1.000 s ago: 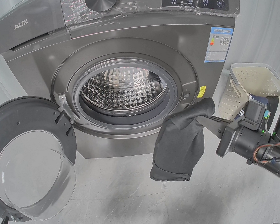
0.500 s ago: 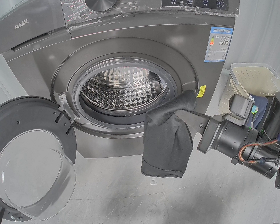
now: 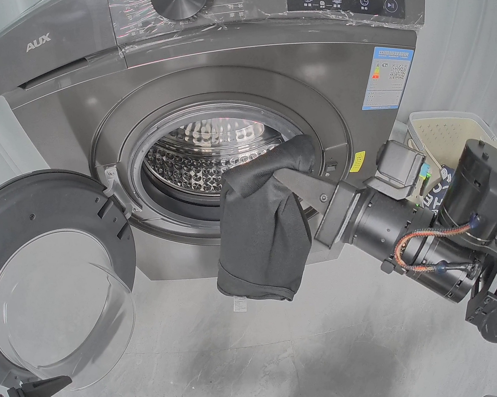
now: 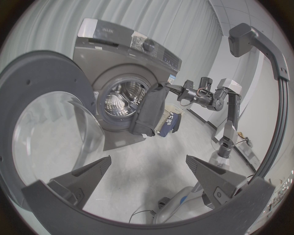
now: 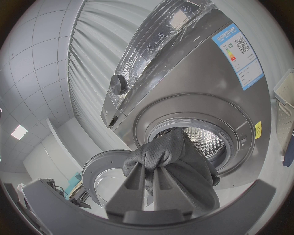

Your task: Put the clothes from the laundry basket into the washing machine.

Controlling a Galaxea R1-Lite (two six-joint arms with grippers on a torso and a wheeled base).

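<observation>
My right gripper [image 3: 292, 174] is shut on a dark grey garment [image 3: 261, 230], which hangs in front of the lower right rim of the washing machine's drum opening [image 3: 213, 152]. In the right wrist view the two fingers [image 5: 137, 180] pinch the bunched top of the garment [image 5: 183, 165] before the drum [image 5: 205, 140]. The beige laundry basket [image 3: 453, 135] stands on the floor right of the machine, with a dark blue garment [image 3: 439, 193] hanging over its rim. My left gripper [image 4: 148, 157] is open and holds nothing, low at the left near the door.
The washing machine's round door [image 3: 48, 274] is swung fully open to the left, its glass bowl facing out. Grey floor [image 3: 249, 351] lies bare in front of the machine. Pale curtains hang behind it.
My right arm has carried the dark grey garment left and upward, from beside the basket to the drum opening's rim. The left gripper has moved and turned clearly at the lower left.
</observation>
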